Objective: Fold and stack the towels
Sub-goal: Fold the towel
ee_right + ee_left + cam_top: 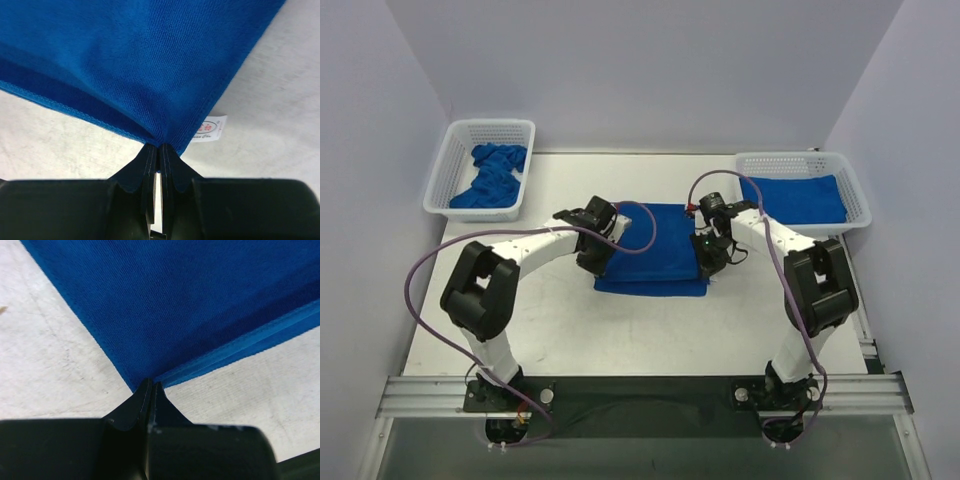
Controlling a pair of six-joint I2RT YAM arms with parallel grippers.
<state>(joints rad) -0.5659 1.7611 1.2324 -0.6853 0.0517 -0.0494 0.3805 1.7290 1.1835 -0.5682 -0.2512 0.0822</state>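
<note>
One royal-blue towel (655, 250) lies in the middle of the table, with a folded layer along its near edge. My left gripper (597, 262) is shut at the towel's (200, 305) near left corner, and the jaw tips (151, 385) meet right where the corner ends. My right gripper (708, 262) is shut on the near right corner. There the cloth (140, 60) puckers into the closed jaws (160, 146), beside a small white tag (209, 129). More towels (495, 175) lie crumpled in the left basket. A flat folded towel (795, 197) rests in the right basket.
A white mesh basket (460, 135) stands at the back left of the table and another (790, 158) at the back right. Purple cables loop from both arms. Bare white tabletop (640, 330) lies in front of the towel.
</note>
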